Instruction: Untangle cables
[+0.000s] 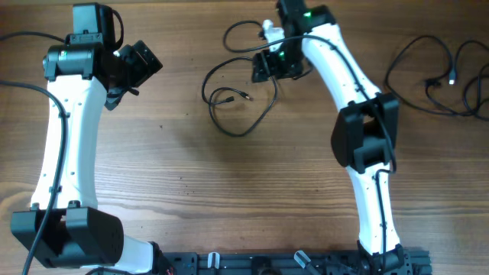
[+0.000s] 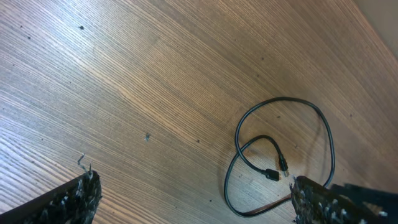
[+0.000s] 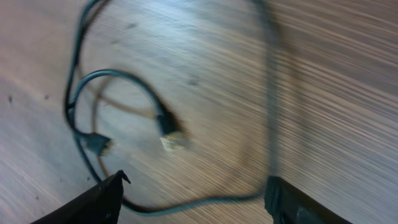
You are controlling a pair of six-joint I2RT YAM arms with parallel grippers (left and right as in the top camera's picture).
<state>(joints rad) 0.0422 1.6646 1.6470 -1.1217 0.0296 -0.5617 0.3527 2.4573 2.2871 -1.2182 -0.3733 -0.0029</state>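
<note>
A thin black cable (image 1: 229, 98) lies in loose loops on the wooden table at the upper middle, its two plug ends close together. In the right wrist view, which is blurred, the cable (image 3: 163, 121) has one strand running across between the two fingers of my right gripper (image 3: 196, 202). That gripper is open and low over the table, and it sits at the loop's right edge (image 1: 269, 69). My left gripper (image 2: 196, 199) is wide open with nothing between its fingers. The same cable (image 2: 283, 102) lies ahead of its right finger (image 2: 323, 202). Seen from overhead, the left gripper (image 1: 137, 61) is apart from the cable, to its left.
A second black cable (image 1: 432, 82) lies looped at the far right of the table. The right arm (image 1: 367, 130) stretches from the front edge up to the middle. The left arm (image 1: 69, 137) stands along the left side. Bare wood lies between them.
</note>
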